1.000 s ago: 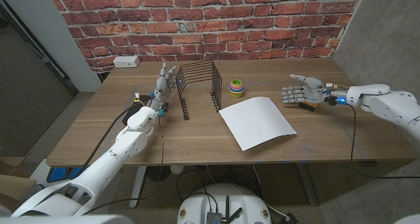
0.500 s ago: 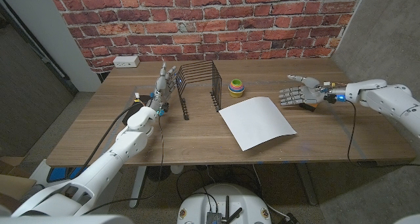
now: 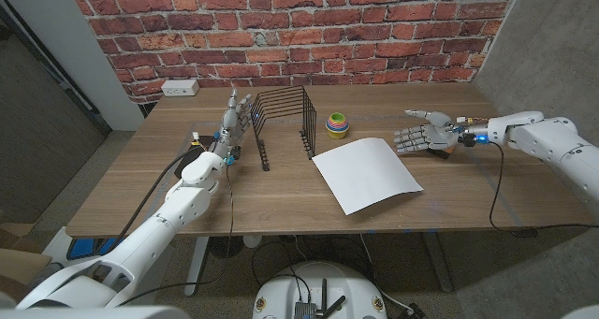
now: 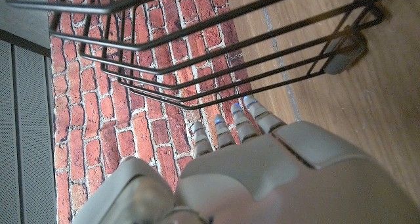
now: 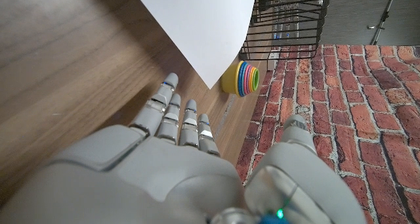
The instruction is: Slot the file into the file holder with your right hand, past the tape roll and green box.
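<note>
The flat white sheet-like file (image 3: 365, 174) lies on the wooden table (image 3: 449, 202), near the front middle, with one corner just beside the black wire file holder (image 3: 284, 123) and its far edge close to the small stack of coloured rings (image 3: 337, 124). No green box can be made out in these pictures, and the ring stack is perhaps the tape roll of the task. The right hand (image 3: 423, 134) hovers beside the right edge of the file, fingers spread and holding nothing; in the right wrist view its fingertips (image 5: 172, 104) point toward the white corner. The left hand (image 3: 234, 113) stands upright against the left side of the holder, fingers straight and together, and it grips nothing. The step in hand seems to be the approach for the pickup. To do it well, the right hand should probably come low to the near right edge, slide the sheet a little over the table edge or press and curl one corner, because a thin flat file gives little to pinch. After that the file must be turned upright and led between the wires without touching the ring stack.
</note>
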